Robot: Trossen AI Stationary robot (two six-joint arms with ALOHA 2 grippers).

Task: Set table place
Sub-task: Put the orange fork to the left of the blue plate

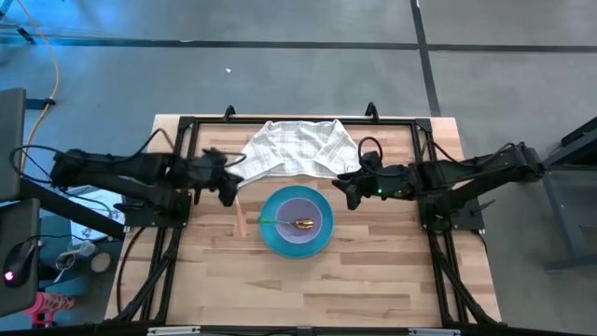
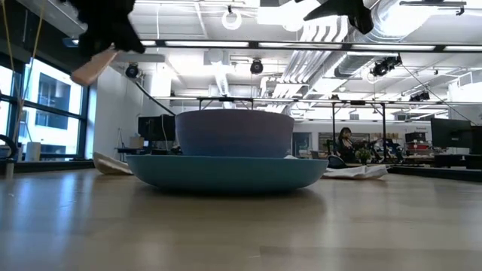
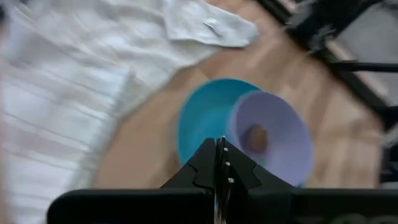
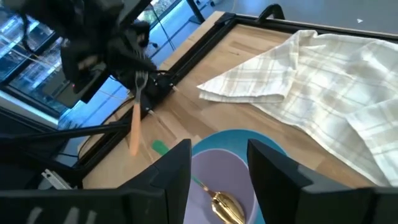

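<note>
A round blue plate (image 1: 322,241) lies on the table's middle with a smaller lavender bowl (image 1: 300,207) standing in it. A gold spoon (image 1: 303,224) lies in the bowl, its green handle (image 4: 160,147) leaning over the bowl's left rim. My left gripper (image 1: 229,189) is left of the plate, shut on the orange-handled fork (image 4: 134,124). My right gripper (image 1: 343,189) is open and empty above the plate's far right edge; its fingers (image 4: 171,177) show wide apart in its own wrist view. My left gripper pinches the fork between its two fingers at the metal neck just below the tines (image 4: 140,84). The tines stick up above the fingers and the orange handle (image 4: 133,134) hangs down below them. The fork is lifted clear of the table, as the low view (image 2: 94,68) shows.
A white checked cloth (image 1: 298,147) lies crumpled at the table's far middle, just behind the plate. A black frame (image 1: 187,123) runs round the table's edges. Bare wood (image 1: 308,289) lies near the front edge and left of the plate.
</note>
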